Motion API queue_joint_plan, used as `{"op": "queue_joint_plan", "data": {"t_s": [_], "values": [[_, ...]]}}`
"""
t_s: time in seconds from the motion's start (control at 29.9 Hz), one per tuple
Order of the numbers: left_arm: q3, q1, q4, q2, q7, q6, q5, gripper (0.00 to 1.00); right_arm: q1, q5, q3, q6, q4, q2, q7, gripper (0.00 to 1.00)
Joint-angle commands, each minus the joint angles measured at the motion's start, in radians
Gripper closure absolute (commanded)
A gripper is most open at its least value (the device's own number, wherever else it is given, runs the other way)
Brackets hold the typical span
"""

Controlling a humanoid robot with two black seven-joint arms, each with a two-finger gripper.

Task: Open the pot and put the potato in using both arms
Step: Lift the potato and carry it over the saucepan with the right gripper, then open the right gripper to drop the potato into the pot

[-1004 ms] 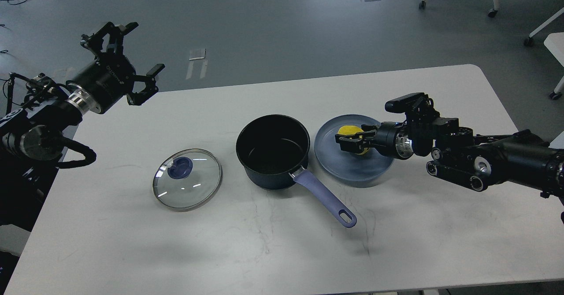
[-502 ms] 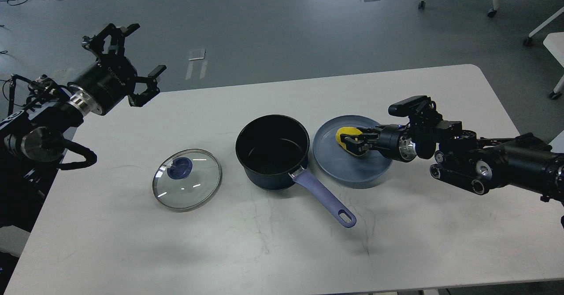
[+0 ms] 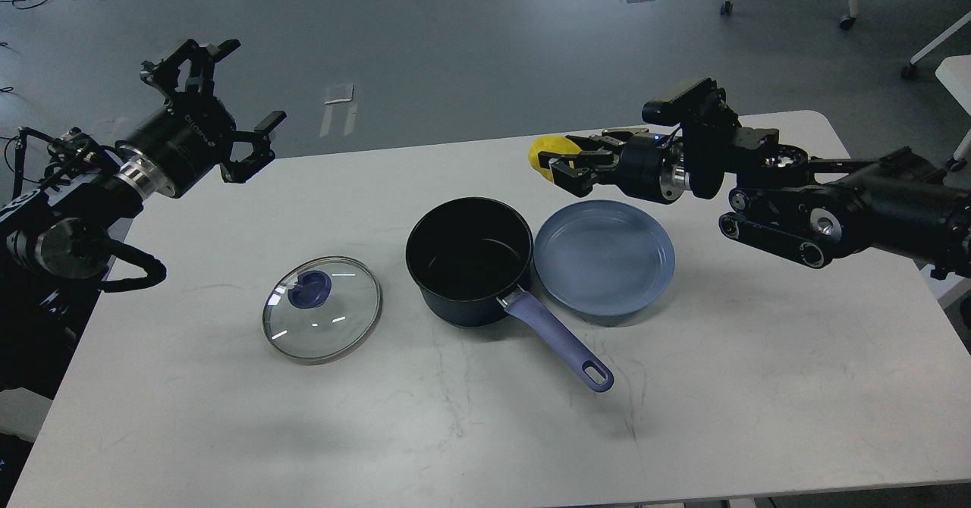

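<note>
The dark pot (image 3: 467, 259) stands open at the table's middle, its purple handle (image 3: 557, 341) pointing front right. Its glass lid (image 3: 322, 318) with a blue knob lies flat on the table to the pot's left. My right gripper (image 3: 560, 165) is shut on the yellow potato (image 3: 548, 155) and holds it in the air, behind the gap between the pot and the blue plate (image 3: 604, 256). The plate is empty. My left gripper (image 3: 220, 106) is open and empty, raised beyond the table's far left corner.
The white table (image 3: 485, 417) has bare room across its front. Grey floor lies behind it, with chair legs (image 3: 850, 0) at the far right and cables at the far left.
My right gripper has lifted the potato off the blue plate and carried it up and left, toward the pot. The plate has shifted slightly. The left arm has stayed put.
</note>
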Motion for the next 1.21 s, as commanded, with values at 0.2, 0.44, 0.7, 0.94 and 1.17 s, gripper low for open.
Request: {"op": "queue_joint_plan", "data": {"t_s": [0.2, 0.44, 0.7, 0.94, 1.17], "values": [[0.000, 0.000, -0.021, -0.003, 0.000, 0.001, 0.000, 0.01, 0.055, -0.023, -0.003, -0.037, -0.022, 0.175, 0.011, 0.67], [0.000, 0.001, -0.028, 0.008, 0.000, 0.000, 0.000, 0.01, -0.001, -0.020, -0.069, -0.037, -0.070, 0.258, 0.009, 0.00], [0.015, 0.001, -0.028, 0.020, 0.003, -0.038, 0.000, 0.01, -0.015, -0.004, -0.037, -0.038, -0.044, 0.244, 0.008, 0.00], [0.009, 0.001, -0.012, -0.008, 0.000, -0.038, 0.000, 0.01, -0.026, 0.111, 0.063, -0.029, -0.033, 0.218, -0.002, 0.00], [-0.005, 0.001, -0.012, -0.041, -0.063, -0.038, -0.011, 0.01, -0.030, 0.548, 0.291, -0.002, 0.002, 0.184, -0.073, 0.00]]}}
